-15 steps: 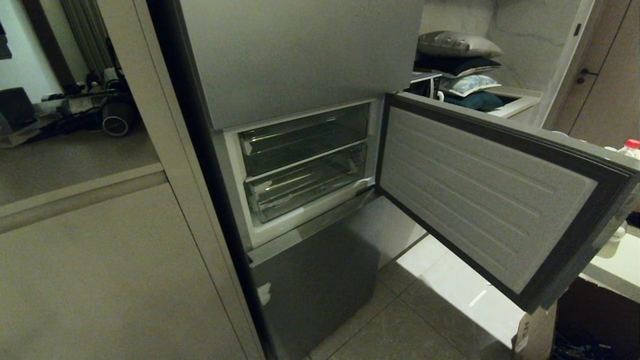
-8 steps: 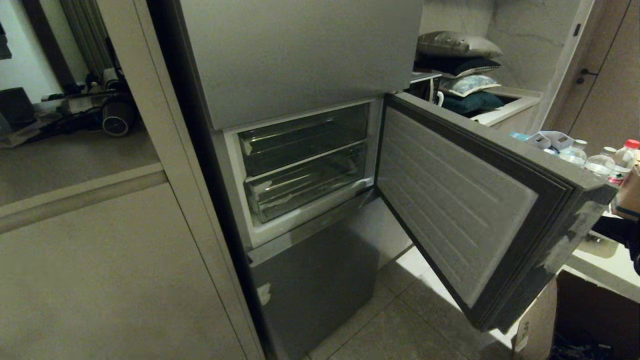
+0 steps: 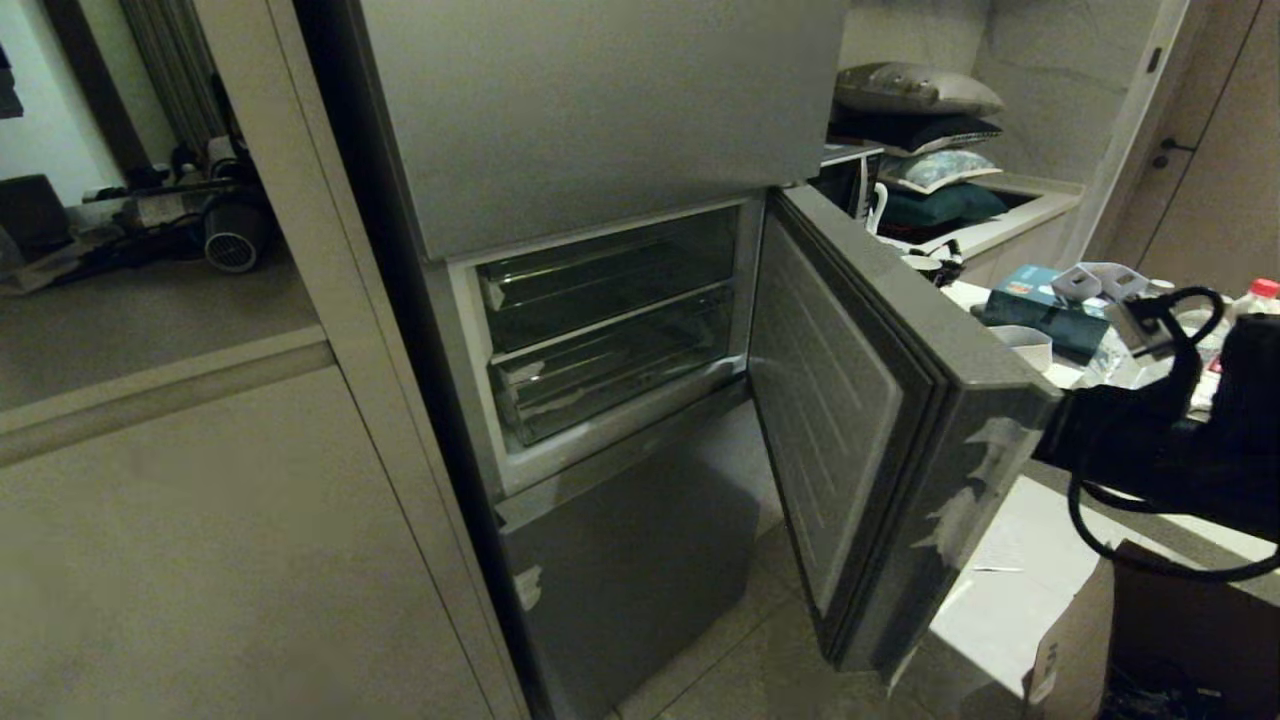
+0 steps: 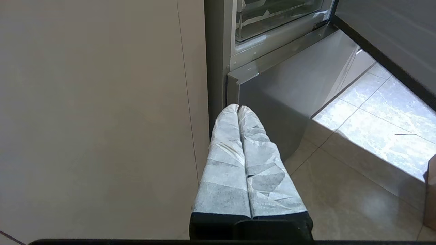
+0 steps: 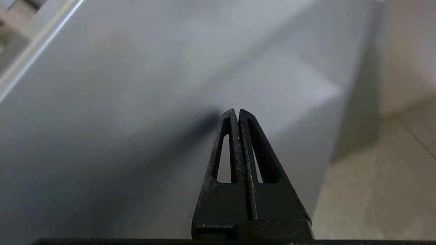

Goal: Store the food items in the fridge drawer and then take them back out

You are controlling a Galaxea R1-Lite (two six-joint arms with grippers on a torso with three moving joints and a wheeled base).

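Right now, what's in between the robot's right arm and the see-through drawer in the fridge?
The swung-out fridge door stands between the right gripper and the fridge drawer, as the head view shows.

We see the middle fridge door (image 3: 880, 420) swung from nearly broadside, with its whole ribbed inner liner facing us, to a steep angle with its outer edge toward us. The right arm (image 3: 1160, 440), absent a second ago, now enters from the right just behind that door edge; its right gripper (image 5: 237, 111), fingers pressed together, lies against the grey door face. The counter clutter (image 3: 1060, 310) behind, formerly hidden by the door, is now exposed.
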